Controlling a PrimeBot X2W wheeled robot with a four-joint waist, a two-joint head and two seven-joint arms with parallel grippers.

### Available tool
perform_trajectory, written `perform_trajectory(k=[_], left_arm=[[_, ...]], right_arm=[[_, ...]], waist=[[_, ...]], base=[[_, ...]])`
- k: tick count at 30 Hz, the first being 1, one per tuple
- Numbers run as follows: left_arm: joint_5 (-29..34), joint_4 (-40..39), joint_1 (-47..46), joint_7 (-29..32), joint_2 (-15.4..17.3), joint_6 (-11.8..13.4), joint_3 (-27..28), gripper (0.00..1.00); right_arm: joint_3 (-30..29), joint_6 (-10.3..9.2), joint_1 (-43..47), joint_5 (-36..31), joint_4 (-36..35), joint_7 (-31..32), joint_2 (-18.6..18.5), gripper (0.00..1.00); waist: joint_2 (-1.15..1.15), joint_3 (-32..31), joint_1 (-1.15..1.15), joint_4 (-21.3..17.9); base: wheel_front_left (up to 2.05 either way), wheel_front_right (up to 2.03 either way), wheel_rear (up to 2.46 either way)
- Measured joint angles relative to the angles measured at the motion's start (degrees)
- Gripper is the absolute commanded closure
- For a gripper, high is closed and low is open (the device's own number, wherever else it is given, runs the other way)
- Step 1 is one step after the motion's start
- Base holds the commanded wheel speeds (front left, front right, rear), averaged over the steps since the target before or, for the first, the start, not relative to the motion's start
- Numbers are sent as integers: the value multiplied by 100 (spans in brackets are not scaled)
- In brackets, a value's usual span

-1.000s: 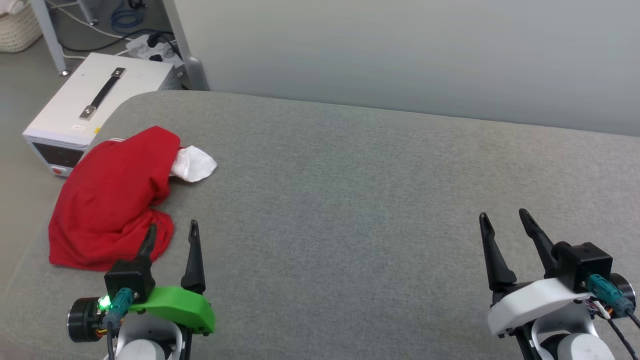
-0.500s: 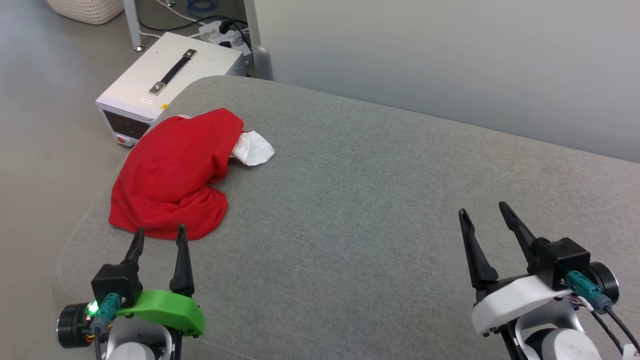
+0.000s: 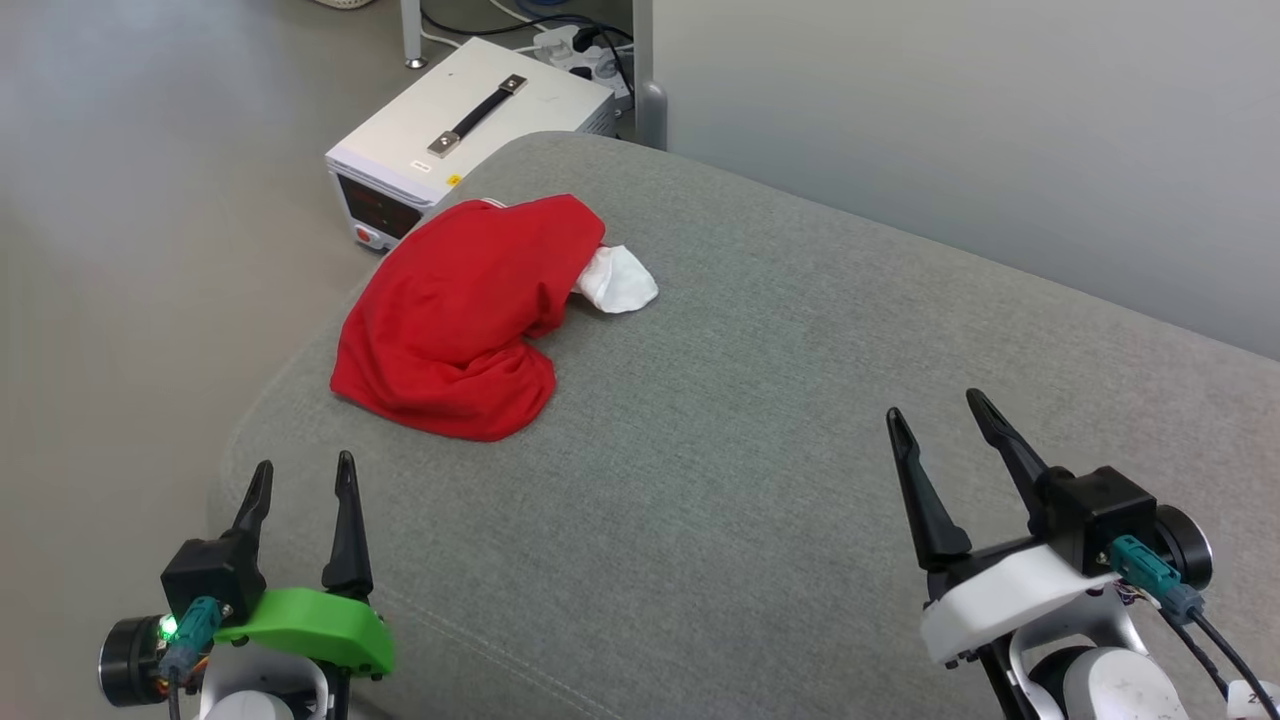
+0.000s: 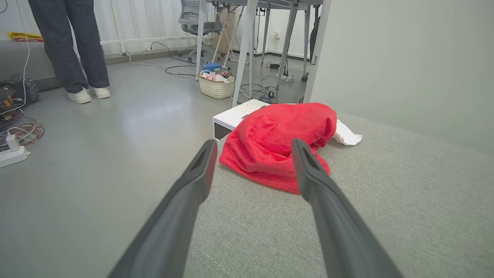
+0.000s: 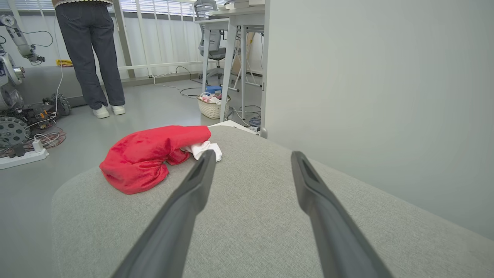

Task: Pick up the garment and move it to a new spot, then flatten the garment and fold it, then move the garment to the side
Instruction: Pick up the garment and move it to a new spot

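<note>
Red garment (image 3: 465, 315) crumpled at far left corner of grey cushion (image 3: 760, 420), ahead of left gripper (image 3: 303, 468), not touching; right gripper (image 3: 932, 402) well apart. Both spread wide, holding nothing.

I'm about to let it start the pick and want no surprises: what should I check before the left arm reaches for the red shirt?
1. Left gripper open and empty: ok.
2. Right gripper open and empty: ok.
3. Garment lying free in a crumpled heap on the grey cushion, touched by neither gripper: ok.
4. Cushion between left gripper and garment bare: ok.
5. Garment wholly on the cushion, not hanging over its far edge by the white box: cannot tell.
6. Person standing well off on the floor: ok.
</note>
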Motion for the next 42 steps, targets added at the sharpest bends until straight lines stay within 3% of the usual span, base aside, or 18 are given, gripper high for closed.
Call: perform_trajectory(k=[18,28,34,42], left_arm=[[-57,210,-199,-216,-2,-100,194,0],[-91,452,-810,-222,103,-126,257,0],[-458,1113,-1680,-164,352,-158,249,0],[-1359,2103,-3171,392,1035,-190,-204,0]], right_arm=[[130,0,-129,9,-216,25,3,0],[131,-1,-344,-14,-366,159,8,0],[165,-1,-582,-138,-539,350,-46,0],[170,-1,-841,-210,-758,532,-193,0]], waist=[[0,145,0,467],[0,394,0,306],[0,726,0,109],[0,1298,1,-245]], base=[[0,0,0],[0,0,0],[0,0,0],[0,0,0]])
